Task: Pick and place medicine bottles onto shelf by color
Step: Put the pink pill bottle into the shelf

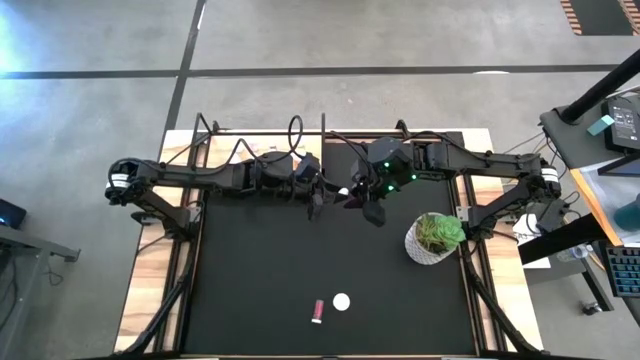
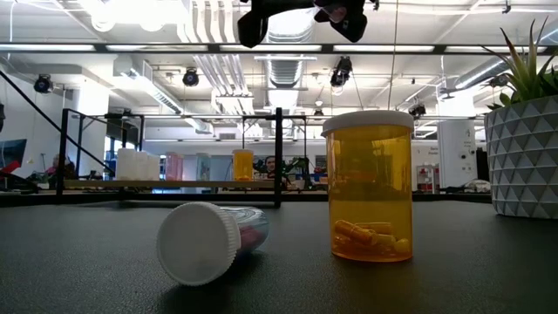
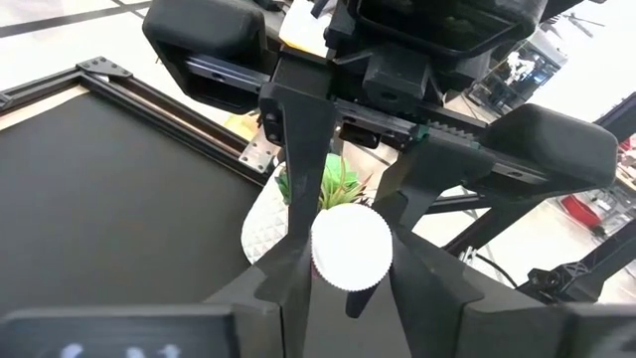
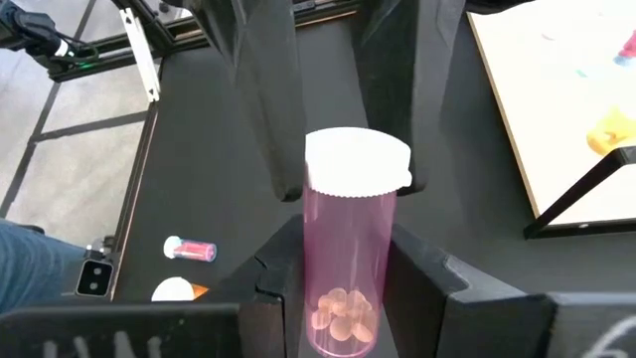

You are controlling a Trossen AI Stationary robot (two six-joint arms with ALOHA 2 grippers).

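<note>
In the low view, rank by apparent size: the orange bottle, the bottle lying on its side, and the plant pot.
1. Orange bottle, upright
2. Bottle lying on its side, cap toward the camera

Plant pot: cut off by the frame edge and apparently farther back, so unranked. The bottles' nearness exaggerates their size.

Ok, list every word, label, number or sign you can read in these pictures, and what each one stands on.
None can be read.
Orange bottle: no label in view.
Pink bottle, held between the right gripper and the left gripper: no label.
Fallen bottle: none legible.
Device with buttons beside the table: markings too small.
</note>
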